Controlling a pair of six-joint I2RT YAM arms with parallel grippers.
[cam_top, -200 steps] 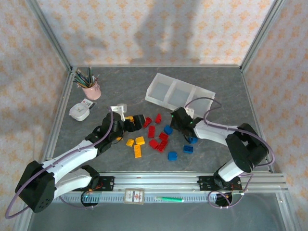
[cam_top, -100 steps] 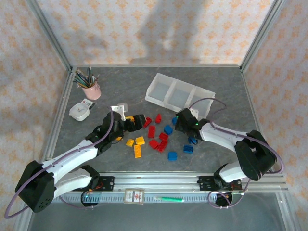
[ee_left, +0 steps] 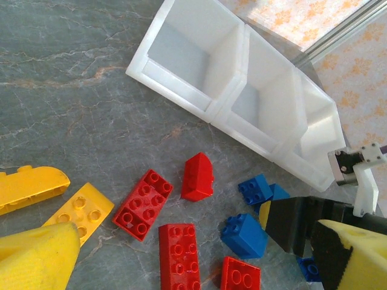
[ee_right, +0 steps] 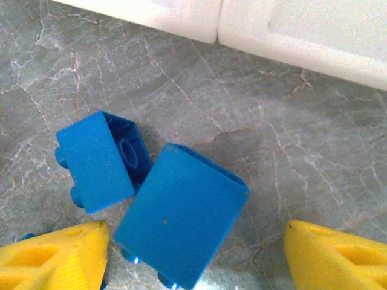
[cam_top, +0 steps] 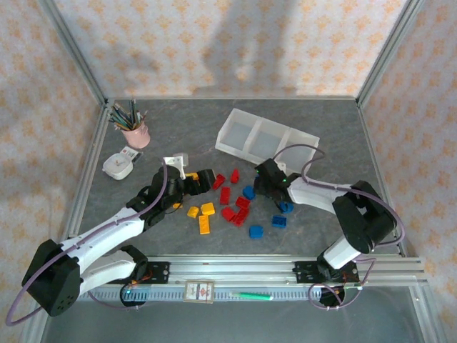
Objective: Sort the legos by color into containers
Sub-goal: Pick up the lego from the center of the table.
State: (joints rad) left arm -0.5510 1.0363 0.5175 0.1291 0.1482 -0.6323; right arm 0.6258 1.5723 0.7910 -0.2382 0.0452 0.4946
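Top external: both arms lean in over the legos (cam_top: 241, 203) scattered on the middle of the table (cam_top: 178, 121), the white tray (cam_top: 239, 153) standing apart behind them

The left tool (ee_left: 198, 241) has its jaws wide apart above red bricks (ee_left: 144, 200), gripping nothing; the right tool (ee_right: 195, 232) also stands apart, straddling a tipped blue brick (ee_right: 181, 220) with a clear gap on one side, and a second blue brick (ee_right: 100, 160) lies right beside it. Bare table runs between the bricks and the tray's near wall, and more lies open toward the pink cup (cam_top: 136, 132) and white dish (cam_top: 118, 166). In the right wrist view the tray is cut off by the top edge, and a blue scrap beside the fingertip (ee_right: 60, 254) at the lower left is too hidden to make out; in the left wrist view yellow bricks (ee_left: 78, 211) sit partly behind that tool's finger
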